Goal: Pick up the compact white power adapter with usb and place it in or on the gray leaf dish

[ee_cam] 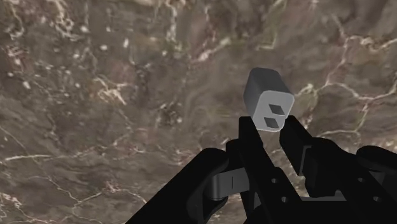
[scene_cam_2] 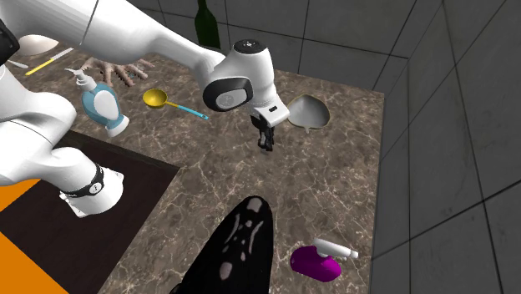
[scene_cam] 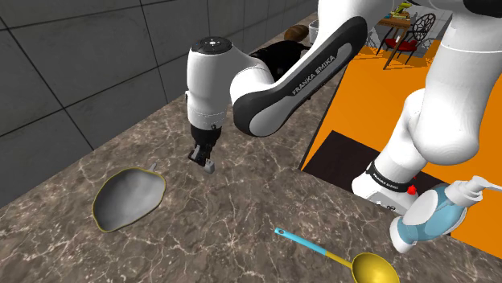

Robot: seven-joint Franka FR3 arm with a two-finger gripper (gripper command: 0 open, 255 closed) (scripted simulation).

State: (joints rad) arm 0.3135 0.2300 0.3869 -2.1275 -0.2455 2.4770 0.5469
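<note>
The claw (ee_cam: 273,124) is clamped on the adapter (ee_cam: 268,102) - a small grey-white cube with two dark slots on the face toward the wrist camera, pinched at its lower end between the two black fingertips (ee_cam: 251,137). Most of the block sticks out past the tips. Beyond it lies the brown veined counter (ee_cam: 114,95); whether the adapter touches that surface I cannot tell.

In the shoulder view the claw (scene_cam: 203,158) points down with the adapter (scene_cam: 209,166) at its tip. The dish (scene_cam: 129,197) - grey inside, with a dark yellowish rim - lies on the counter (scene_cam: 241,217) near the claw, toward that view's lower left, apart from it. A yellow spoon (scene_cam: 354,259) with a blue handle lies well away toward the lower right, and a blue-and-white bottle (scene_cam: 430,215) farther still.

In the second exterior view the dish (scene_cam_2: 307,113) sits just up and to the right of the claw (scene_cam_2: 266,144).
</note>
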